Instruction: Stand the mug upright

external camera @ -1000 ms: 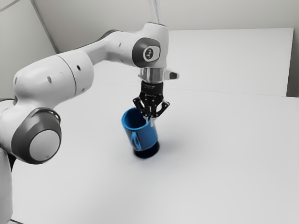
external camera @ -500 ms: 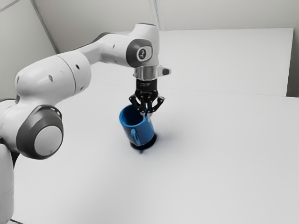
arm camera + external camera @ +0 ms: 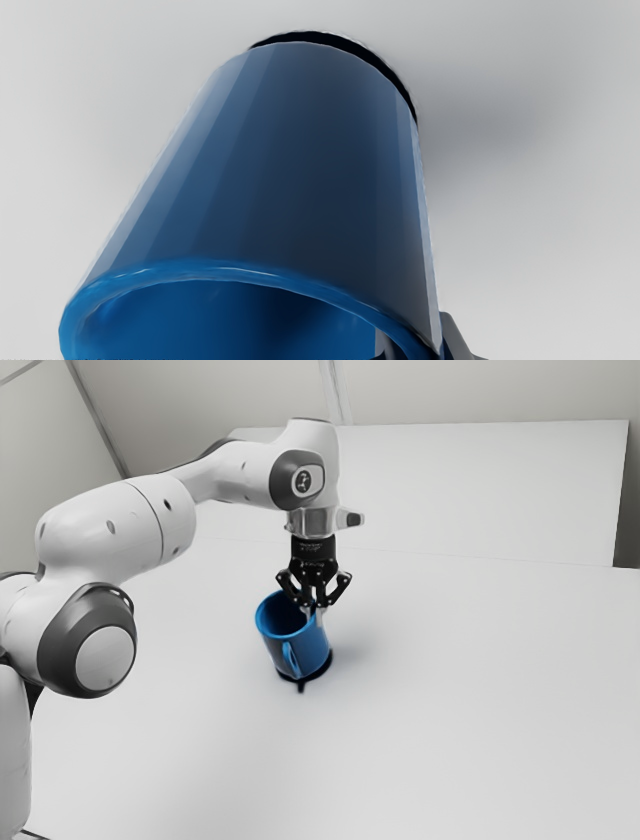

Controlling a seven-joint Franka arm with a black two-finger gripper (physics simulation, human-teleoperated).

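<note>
My gripper points down at the blue mug's rim, on the side toward the exterior view's right. The blue mug is tilted, its open mouth leaning to the exterior view's left and its handle facing that camera. In the wrist view one finger is inside the mug and the other outside, so the gripper is shut on the mug's wall. A dark round patch lies under the base; whether the base touches the table cannot be told.
The white table extends around the mug, with a soft shadow beside it. A pale panel stands beyond the table, and the arm comes in from the exterior view's left.
Gripper and mug have shifted together slightly toward the exterior view's left; they rose a little, then sank slightly. The mug remains tilted in the grip.
</note>
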